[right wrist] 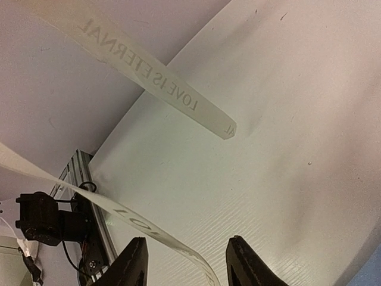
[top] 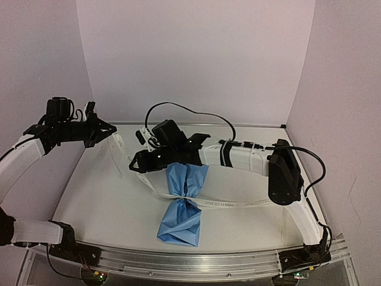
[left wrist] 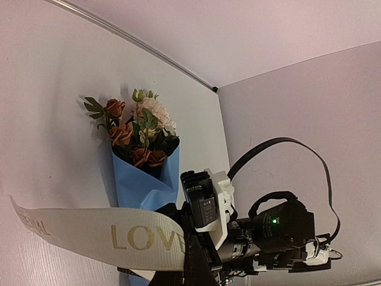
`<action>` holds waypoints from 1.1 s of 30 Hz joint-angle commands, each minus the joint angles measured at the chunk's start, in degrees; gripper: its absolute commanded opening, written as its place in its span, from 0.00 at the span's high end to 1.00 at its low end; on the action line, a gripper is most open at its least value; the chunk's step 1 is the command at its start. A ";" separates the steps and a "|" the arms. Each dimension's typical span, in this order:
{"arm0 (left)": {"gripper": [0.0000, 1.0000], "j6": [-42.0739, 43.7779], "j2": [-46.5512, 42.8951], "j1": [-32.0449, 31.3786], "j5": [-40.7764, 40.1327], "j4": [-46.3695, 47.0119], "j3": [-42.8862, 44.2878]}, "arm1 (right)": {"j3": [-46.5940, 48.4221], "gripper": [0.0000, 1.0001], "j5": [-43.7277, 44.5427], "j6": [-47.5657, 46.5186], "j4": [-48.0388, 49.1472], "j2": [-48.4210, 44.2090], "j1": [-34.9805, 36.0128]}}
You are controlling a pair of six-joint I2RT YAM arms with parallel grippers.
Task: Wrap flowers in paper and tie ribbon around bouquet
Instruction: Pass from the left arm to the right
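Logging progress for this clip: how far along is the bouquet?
Done: the flowers sit wrapped in the paper, pinched at its waist. In hand: the left gripper is shut on the ribbon, raised off the table; the right gripper stands open with the ribbon running between its fingers. Left: the ribbon only crosses the waist, no knot or bow visible.

Left end effector closed, raised at left; right end effector fingers parted, arm stretched leftward.

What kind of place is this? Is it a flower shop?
Probably a robot test booth, not a shop: plain white walls enclose a white table, a left arm and right arm are bolted to a metal rail, and the only flowers are one bouquet.
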 commanded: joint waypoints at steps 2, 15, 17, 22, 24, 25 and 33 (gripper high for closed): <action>1.00 0.43 -0.37 -0.10 -0.82 1.07 -0.20 | -1.69 0.56 0.11 0.47 1.39 -0.60 0.28; 1.00 3.04 0.20 -0.06 -8.90 -2.54 -4.41 | -8.72 1.00 3.24 1.37 0.47 -6.86 1.34; 1.00 4.55 0.55 -0.09 -12.22 -3.66 -6.16 | -12.38 1.00 4.57 0.28 -1.79 -10.74 1.43; 1.00 4.81 1.57 -0.21 -7.51 1.41 -11.54 | -24.62 1.00 7.70 -2.83 -4.86 -21.45 1.77; 1.00 4.93 0.41 -0.24 -6.41 2.13 -11.40 | -27.05 1.00 7.51 -3.95 -4.94 -22.83 1.79; 1.00 5.07 -0.60 -0.27 -6.36 1.93 -10.74 | -27.24 1.00 6.68 -4.72 -4.92 -22.66 1.79; 1.00 5.43 -8.37 -0.23 0.18 0.81 -3.57 | -15.17 0.48 -0.43 -9.98 -3.33 -13.51 1.77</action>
